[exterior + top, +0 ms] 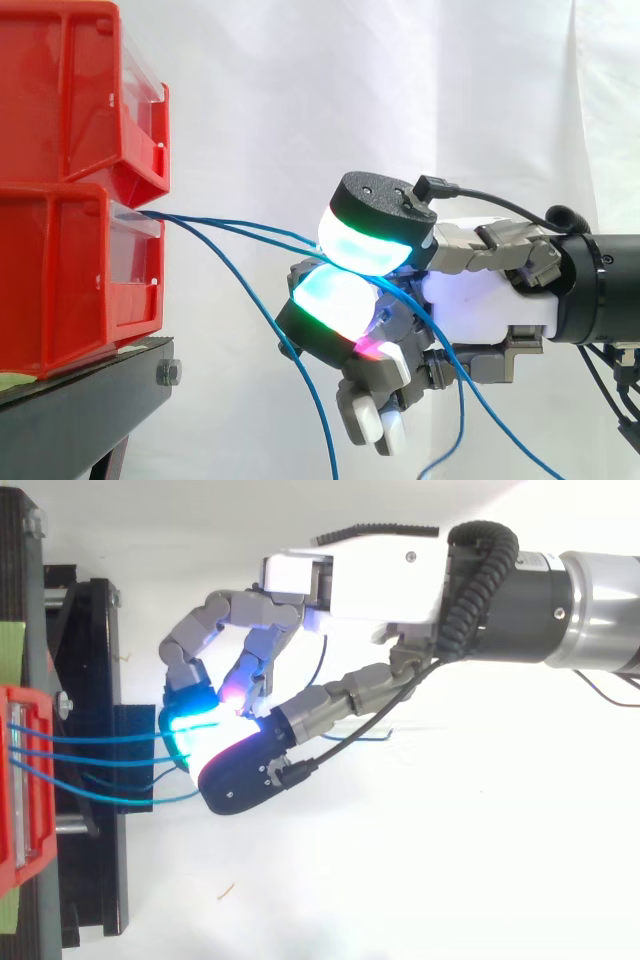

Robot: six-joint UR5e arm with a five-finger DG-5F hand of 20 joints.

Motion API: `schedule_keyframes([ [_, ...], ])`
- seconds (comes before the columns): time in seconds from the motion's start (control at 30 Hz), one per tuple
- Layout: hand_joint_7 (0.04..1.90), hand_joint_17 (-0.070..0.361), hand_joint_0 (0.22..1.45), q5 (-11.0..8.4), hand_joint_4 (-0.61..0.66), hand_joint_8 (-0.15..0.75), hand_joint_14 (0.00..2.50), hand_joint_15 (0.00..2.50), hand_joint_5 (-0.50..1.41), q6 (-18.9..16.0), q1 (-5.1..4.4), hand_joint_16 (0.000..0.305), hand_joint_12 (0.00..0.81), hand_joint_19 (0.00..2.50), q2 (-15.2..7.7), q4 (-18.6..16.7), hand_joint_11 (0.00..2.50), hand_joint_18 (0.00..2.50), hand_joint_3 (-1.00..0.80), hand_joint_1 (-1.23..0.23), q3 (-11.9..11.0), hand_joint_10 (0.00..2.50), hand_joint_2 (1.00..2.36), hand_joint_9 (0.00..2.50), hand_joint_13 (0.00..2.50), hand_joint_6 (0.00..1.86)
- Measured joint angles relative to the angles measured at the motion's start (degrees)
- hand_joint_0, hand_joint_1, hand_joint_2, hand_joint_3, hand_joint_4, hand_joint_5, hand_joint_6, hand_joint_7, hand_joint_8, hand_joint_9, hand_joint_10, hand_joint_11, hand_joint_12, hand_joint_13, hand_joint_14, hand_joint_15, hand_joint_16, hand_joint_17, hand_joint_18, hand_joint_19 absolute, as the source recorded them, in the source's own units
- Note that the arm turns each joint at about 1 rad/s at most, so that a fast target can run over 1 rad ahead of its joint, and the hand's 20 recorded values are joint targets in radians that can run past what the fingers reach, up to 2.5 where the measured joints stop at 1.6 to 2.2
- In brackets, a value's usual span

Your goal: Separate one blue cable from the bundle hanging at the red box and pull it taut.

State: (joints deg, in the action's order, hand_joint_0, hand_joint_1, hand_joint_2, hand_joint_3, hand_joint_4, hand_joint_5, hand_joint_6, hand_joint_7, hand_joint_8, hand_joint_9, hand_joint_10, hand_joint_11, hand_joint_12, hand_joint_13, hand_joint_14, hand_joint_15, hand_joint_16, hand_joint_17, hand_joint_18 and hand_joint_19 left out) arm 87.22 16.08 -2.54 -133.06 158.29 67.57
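hand (480, 305) pinches blue cables (240, 229) btwn thumb & finger, beside red bins (60, 250).

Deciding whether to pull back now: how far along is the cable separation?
Done: the hand is at the bundle, with blue cables pinched between its glowing pads. In hand: what look like two strands run almost straight from the lower red bin to the pinch, while a third blue cable sags loose below. Left: get down to a single cable, if two are indeed held, and pull back until it is taut.
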Motion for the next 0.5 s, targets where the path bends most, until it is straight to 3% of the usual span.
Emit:
schedule_keyframes([
  [0.23, 1.16, 0.114, 0.67, -0.65, 0.04, 0.313, 0.03, 0.67, -0.17, 0.0, 0.0, 0.051, 0.364, 0.74, 0.0, 0.0, 1.14, 0.9, -0.5, -0.77, 0.0, 0.02, 1.0, 1.05, 0.96, 0.94],
  [0.5, 1.15, 0.113, 0.64, -1.63, 0.04, 0.313, 0.03, 0.68, -0.17, 0.0, 0.15, 0.05, 0.366, 0.74, 0.0, 0.0, 1.13, 0.91, -0.5, -0.75, 0.0, 0.02, 1.0, 1.07, 0.97, 0.93],
])
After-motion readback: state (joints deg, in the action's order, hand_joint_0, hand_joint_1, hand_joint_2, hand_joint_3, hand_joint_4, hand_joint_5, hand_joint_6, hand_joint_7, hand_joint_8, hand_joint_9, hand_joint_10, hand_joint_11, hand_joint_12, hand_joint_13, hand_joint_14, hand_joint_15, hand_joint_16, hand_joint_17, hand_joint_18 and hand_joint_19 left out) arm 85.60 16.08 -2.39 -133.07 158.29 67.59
